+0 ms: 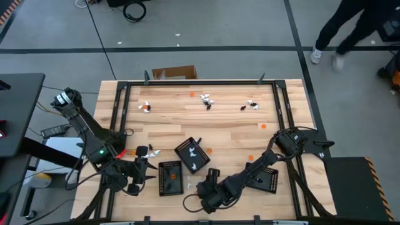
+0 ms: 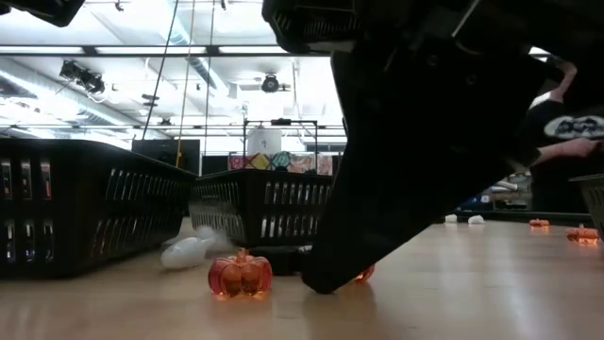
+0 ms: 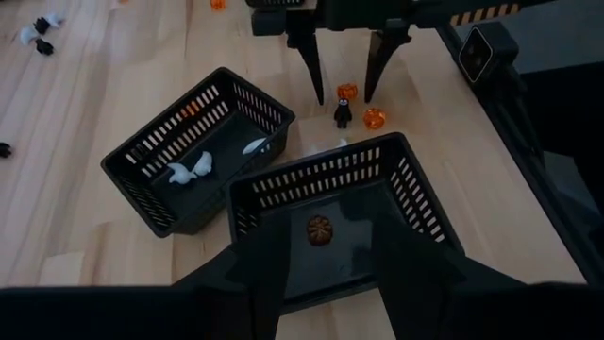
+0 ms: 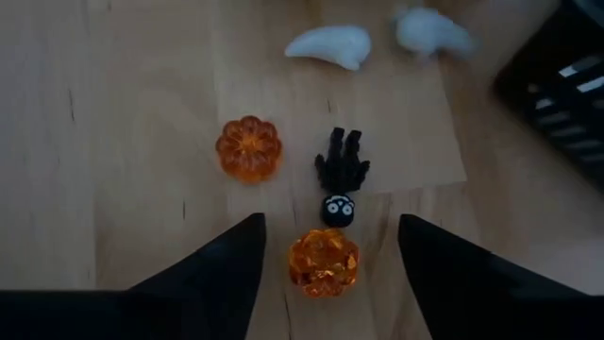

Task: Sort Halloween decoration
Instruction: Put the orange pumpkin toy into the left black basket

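Right pincer (image 4: 326, 274) is low over the worktop (image 1: 231, 128), fingers (image 4: 222, 269) spread wide apart w/ nothing clamped. Directly betw. its tips sits an orange pumpkin (image 4: 324, 262); just past that, a small black figure w/ white eyes (image 4: 341, 184), a second orange pumpkin (image 4: 249, 148) off to one side of it, and two white ghost pieces (image 4: 330, 44) farther ahead. In my judgement it's lined up to grab the nearest pumpkin, no contact yet. Left pincer (image 3: 321, 283) hovers above the tray holding a single pumpkin (image 3: 319, 229); fingers look partly apart and empty, though whether it grips anything tiny I cannot tell. Beyond it, a second tray (image 3: 198, 161) angled alongside holds a few white pieces (image 3: 189, 171). A third tray (image 1: 269, 179) sits beside the right arm, contents not readable. Progress: early, I'd say. One orange and approx. three white pieces binned; no black pieces visibly sorted. Left to do: the cluster under the right pincer, plus, far from both pincers, scattered groups along the far side of the worktop, mixed white/black bits (image 1: 207, 100), another pair (image 1: 250, 104), a white/orange lot (image 1: 145, 107), and stray orange dots (image 1: 263, 126). Most of the Halloween decoration is still loose on the worktop.
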### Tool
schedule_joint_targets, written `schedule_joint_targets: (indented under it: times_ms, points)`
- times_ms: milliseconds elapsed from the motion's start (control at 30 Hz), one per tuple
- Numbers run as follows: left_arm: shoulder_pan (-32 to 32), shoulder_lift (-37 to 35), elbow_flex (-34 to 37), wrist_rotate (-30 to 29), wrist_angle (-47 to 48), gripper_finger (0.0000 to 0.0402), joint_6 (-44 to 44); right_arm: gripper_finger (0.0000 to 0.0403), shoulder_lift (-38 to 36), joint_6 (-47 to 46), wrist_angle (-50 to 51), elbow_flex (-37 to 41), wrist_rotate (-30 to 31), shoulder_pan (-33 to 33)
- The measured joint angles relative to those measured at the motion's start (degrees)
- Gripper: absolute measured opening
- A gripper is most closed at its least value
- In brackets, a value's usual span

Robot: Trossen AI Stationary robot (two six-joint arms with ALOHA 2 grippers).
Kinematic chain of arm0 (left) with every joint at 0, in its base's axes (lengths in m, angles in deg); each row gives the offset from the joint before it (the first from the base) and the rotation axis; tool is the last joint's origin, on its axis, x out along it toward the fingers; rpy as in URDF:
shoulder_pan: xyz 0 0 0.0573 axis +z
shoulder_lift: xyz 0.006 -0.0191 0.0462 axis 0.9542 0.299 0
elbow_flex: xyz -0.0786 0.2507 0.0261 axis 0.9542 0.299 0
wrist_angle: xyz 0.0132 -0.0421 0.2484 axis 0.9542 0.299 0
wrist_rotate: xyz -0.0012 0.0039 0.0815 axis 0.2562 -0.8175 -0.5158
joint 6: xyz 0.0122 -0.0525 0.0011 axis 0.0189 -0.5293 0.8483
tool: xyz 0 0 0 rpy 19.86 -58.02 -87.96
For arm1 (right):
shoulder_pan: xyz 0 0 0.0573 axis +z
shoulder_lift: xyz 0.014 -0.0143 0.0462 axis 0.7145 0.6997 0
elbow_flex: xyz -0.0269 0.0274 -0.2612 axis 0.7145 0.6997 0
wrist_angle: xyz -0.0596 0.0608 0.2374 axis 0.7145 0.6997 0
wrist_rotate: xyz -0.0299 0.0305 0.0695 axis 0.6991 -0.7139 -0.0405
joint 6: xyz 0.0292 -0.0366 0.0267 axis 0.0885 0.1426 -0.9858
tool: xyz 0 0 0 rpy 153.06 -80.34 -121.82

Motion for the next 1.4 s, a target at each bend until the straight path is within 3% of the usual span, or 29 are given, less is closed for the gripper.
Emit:
schedule_joint_targets:
  times_ms: [300, 533, 900, 1233, 1400]
  points:
    - [0.02, 0.00, 0.00, 0.00, -0.02, 0.0155, -0.07, 0.0225, -1.07, -0.46, 3.95, 0.28, 1.42, 0.91]
    - [0.02, 0.00, 0.00, 0.00, -0.04, 0.0155, -0.19, 0.0187, -1.07, 0.27, 2.74, 0.33, 0.82, 0.90]
    - [0.01, 0.00, 0.00, 0.00, -0.05, 0.0155, -0.23, 0.0162, -0.94, 0.96, 0.08, 0.39, 0.52, 0.32]
    - [0.02, 0.00, 0.00, 0.00, -0.05, 0.0155, -0.25, 0.0105, -0.92, 1.40, 0.29, 0.39, 1.54, 0.30]
    - [0.00, 0.00, 0.00, 0.00, -0.06, 0.0155, -1.35, 0.0104, -2.08, 1.36, 1.69, 0.37, 2.00, -0.04]
